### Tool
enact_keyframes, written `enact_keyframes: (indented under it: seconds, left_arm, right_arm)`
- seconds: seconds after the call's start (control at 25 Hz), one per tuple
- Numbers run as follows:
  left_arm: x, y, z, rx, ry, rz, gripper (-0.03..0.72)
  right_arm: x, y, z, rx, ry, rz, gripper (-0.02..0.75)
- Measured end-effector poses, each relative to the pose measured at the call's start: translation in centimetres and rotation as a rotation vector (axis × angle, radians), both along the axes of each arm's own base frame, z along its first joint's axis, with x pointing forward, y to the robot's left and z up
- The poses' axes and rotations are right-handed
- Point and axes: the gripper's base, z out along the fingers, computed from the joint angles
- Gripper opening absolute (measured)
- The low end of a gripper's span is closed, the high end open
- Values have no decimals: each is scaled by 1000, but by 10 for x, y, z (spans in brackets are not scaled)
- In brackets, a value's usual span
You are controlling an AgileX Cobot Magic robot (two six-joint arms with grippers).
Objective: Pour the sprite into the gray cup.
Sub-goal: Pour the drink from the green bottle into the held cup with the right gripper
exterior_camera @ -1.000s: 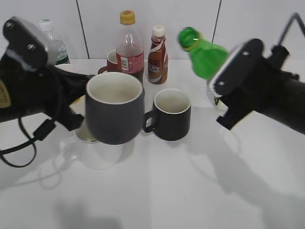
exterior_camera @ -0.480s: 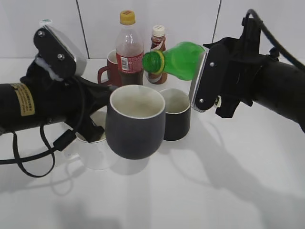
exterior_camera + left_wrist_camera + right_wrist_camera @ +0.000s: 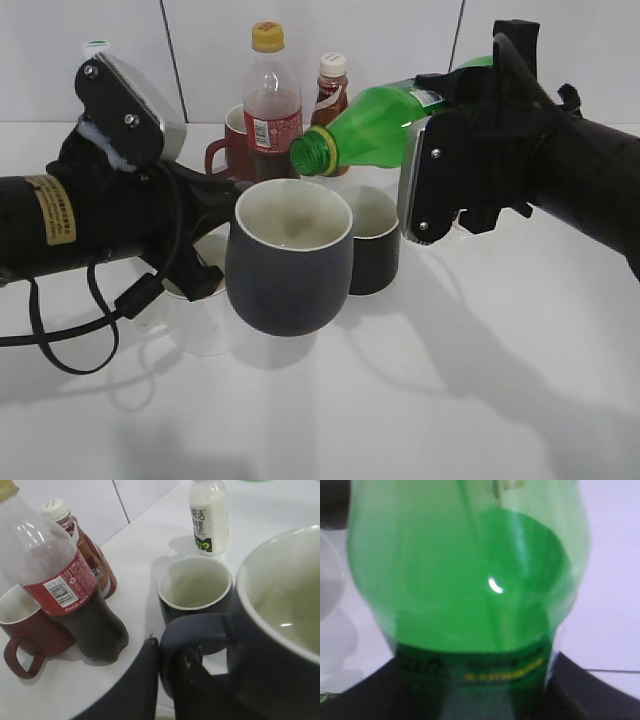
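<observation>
The right gripper [image 3: 432,185], jaws clamped on the tilted translucent green plastic sprite bottle [image 3: 365,125], holds its mouth over the wide dark gray cup [image 3: 289,257], which the left gripper [image 3: 172,680] grips by the handle above the white counter [image 3: 400,400]. If either arm drifts, the pour would likely miss the rim.

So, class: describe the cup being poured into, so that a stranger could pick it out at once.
Start at the left gripper on the black arm: it holds the gray cup off the white table, under the mouth of the tipped sprite. Unlike the smaller black mug behind, it is wide, rounded, dark gray, white inside.
</observation>
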Motion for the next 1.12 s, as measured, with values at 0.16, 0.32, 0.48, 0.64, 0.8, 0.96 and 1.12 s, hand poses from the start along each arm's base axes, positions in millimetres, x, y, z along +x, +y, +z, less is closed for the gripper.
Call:
enact_keyframes:
  seconds: [0.16, 0.32, 0.48, 0.64, 0.8, 0.96, 1.12]
  left_arm:
    - [0, 0, 0, 0, 0, 1, 47]
    - [0, 0, 0, 0, 0, 1, 47]
    - [0, 0, 0, -1, 1, 1, 47]
    - [0, 0, 0, -1, 1, 1, 47]
    - [0, 0, 0, -1, 1, 2, 47]
    - [0, 0, 0, -1, 1, 2, 47]
    - [0, 0, 0, -1, 1, 2, 47]
  right_arm:
    - [0, 0, 0, -35, -18, 8, 357]
    - [0, 0, 1, -47, -35, 8, 357]
    - [0, 0, 2, -49, -42, 8, 357]
    - [0, 0, 2, -51, -46, 8, 357]
    - [0, 0, 2, -53, -48, 8, 357]
    - [0, 0, 2, -54, -48, 8, 357]
    - [0, 0, 2, -54, -48, 8, 357]
